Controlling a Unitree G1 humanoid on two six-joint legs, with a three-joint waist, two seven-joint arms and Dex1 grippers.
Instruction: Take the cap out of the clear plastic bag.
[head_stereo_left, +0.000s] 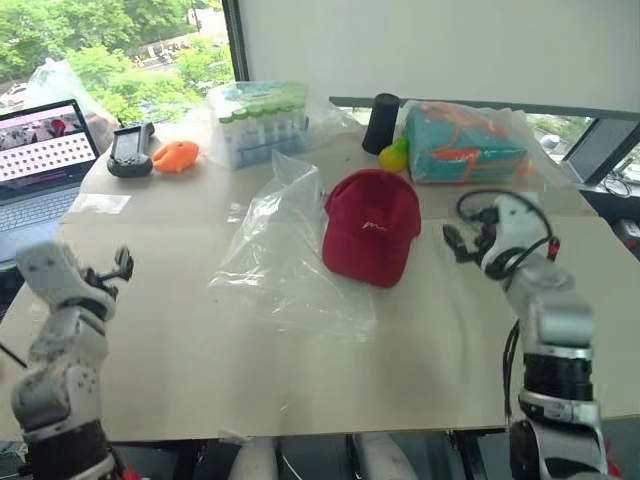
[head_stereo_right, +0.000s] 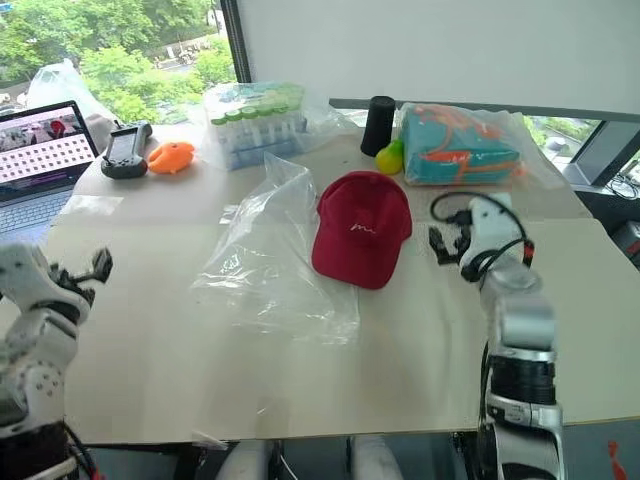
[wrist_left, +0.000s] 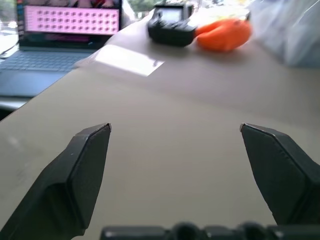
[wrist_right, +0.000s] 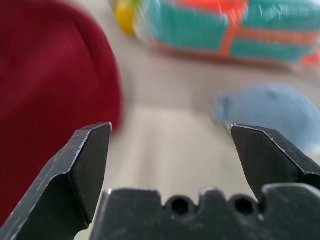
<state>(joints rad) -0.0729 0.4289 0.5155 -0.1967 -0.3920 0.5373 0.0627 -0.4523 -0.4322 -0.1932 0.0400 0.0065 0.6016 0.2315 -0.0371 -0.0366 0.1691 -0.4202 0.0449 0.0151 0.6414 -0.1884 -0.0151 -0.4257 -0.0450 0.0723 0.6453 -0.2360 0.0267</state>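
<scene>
The cap (head_stereo_left: 370, 226) sits out in the open on the table (head_stereo_left: 300, 370), right way up and brim toward the robot, resting just beside the bag (head_stereo_left: 280, 255) and maybe touching its crinkled edge, so by the look of it the job is done and the bag lies flat and empty. Left gripper (wrist_left: 175, 135) hangs low at the near left corner with fingers spread wide on nothing, right gripper (wrist_right: 170, 132) hovers just to the right of the cap, fingers spread too. Next move needs little, just arms kept clear so nothing nudges the cap
</scene>
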